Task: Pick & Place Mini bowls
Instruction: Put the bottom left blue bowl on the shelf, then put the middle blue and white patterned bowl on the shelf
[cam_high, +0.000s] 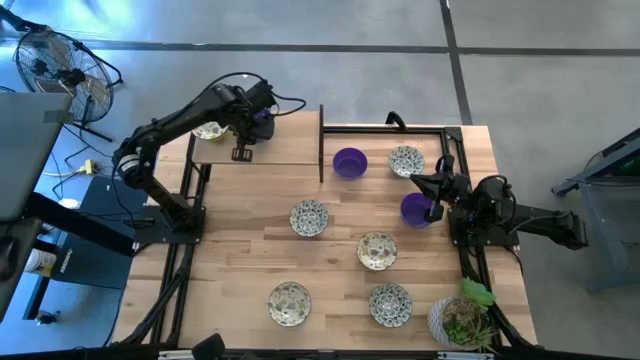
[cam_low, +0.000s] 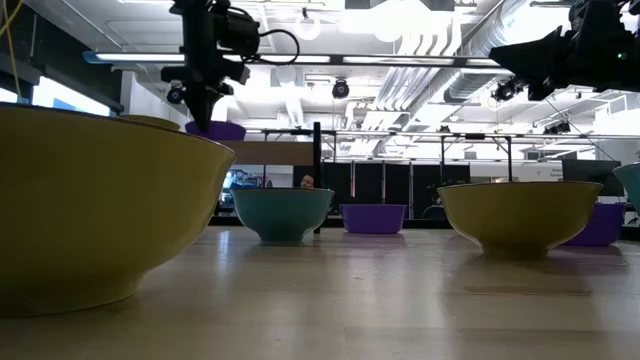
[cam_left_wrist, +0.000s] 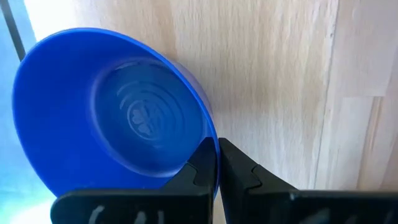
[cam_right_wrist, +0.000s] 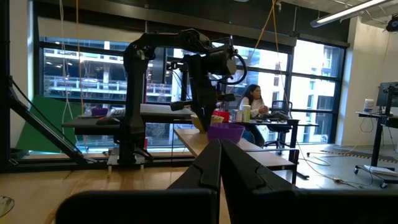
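My left gripper (cam_left_wrist: 217, 163) is pinched shut on the rim of a purple mini bowl (cam_high: 262, 118), which I hold off the counter (cam_high: 250, 240) at its far left corner, just beside a patterned bowl (cam_high: 208, 131) already lying there; I judge this corner to be where the bowls collect. My right gripper (cam_right_wrist: 220, 163) is closed on nothing, raised near another purple bowl (cam_high: 416, 209). A third purple bowl (cam_high: 349, 162) and five floral bowls (cam_high: 309, 217) are spread over the counter, apparently waiting.
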